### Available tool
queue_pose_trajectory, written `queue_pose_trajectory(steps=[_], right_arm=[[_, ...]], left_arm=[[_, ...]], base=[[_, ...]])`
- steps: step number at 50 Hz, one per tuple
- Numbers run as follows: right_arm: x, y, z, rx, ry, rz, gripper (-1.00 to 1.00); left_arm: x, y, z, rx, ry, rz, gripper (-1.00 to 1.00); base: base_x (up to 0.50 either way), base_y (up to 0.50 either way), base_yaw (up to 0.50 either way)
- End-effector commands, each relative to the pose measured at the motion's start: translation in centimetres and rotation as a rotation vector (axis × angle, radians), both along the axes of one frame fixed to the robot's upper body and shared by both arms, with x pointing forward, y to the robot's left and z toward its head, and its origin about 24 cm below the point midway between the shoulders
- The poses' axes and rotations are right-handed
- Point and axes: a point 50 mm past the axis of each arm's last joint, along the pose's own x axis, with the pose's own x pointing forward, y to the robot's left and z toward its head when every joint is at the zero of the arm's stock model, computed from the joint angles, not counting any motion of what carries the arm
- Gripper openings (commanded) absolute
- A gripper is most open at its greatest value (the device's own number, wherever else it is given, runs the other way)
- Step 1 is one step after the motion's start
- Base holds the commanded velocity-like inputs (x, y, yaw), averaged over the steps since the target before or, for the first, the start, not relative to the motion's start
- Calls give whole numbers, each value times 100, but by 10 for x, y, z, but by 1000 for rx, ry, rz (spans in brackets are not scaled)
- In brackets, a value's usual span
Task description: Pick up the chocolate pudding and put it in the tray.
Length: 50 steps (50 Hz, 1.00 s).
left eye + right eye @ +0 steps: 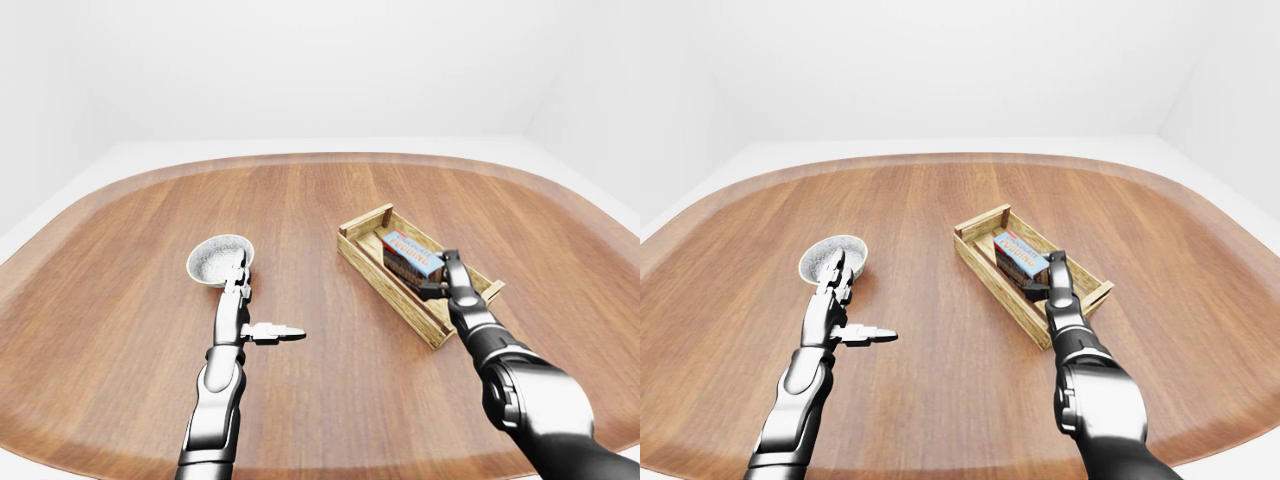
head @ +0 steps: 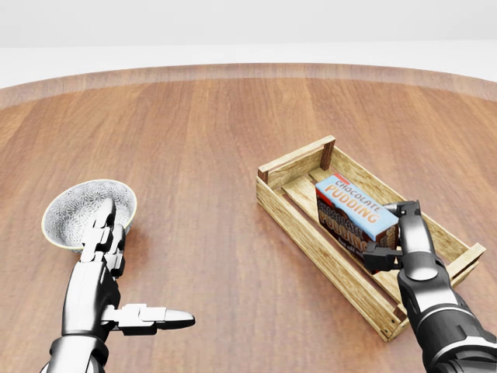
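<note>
The rectangular pudding box (image 2: 354, 212) is held just above the floor of the slatted wooden tray (image 2: 299, 220) on the grained wooden table (image 2: 202, 140). The right hand (image 2: 394, 231), dark-fingered, pinches the box's near end. The left hand (image 2: 116, 264), glossy metal, hangs spread beside a speckled round bowl (image 2: 75, 210).

Bright, even, sharp render; faint shadows

Polished, streak-grained brown wood for the table (image 2: 202, 140), pale rough-sawn slats for the tray (image 2: 299, 221), printed glossy card on the chocolate pudding (image 2: 353, 203), speckled matt ceramic in the bowl (image 2: 78, 210), shiny metal on both hands.
</note>
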Motion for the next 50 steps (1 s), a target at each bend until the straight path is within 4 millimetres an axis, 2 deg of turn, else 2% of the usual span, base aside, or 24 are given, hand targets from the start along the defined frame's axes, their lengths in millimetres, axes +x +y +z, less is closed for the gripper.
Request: queue_pose_trajectory(steps=[1,8,9,10,11,20,21,24,35,50], right_arm=[[0,-2,0,17,-8,-24,-100],[-2,-3,-1,23,-6,-33,-100],[-2,-3,-1,25,-6,-32,-78],[-2,-3,-1,28,-8,-37,56],[-2,-3,-1,29,-9,-40,100],[-3,-3,-3,46,-5,-41,100],[-7,-2,-9,46,10,-47,100],[-3,-3,-3,46,-8,-49,100],[-6,-6,-6,34,-9,-92,100],[-2,-18,8,-7,-68,-185,100]], left_arm=[[0,0,-1,-13,10,-8,100],[0,0,0,-13,10,-8,100],[0,0,-1,-13,10,-8,100],[-1,0,0,-12,10,-9,100],[-1,-1,1,-12,10,-9,100],[0,-1,-1,-12,10,-10,100],[0,-1,-1,-12,10,-10,100],[-1,-1,-1,-13,9,-10,100],[-1,-1,0,-12,9,-12,100],[-1,-1,0,-12,9,-12,100]], base=[[0,0,0],[0,0,0],[0,0,0],[0,0,0],[0,0,0],[0,0,0],[0,0,0],[0,0,0],[0,0,0],[0,0,0]])
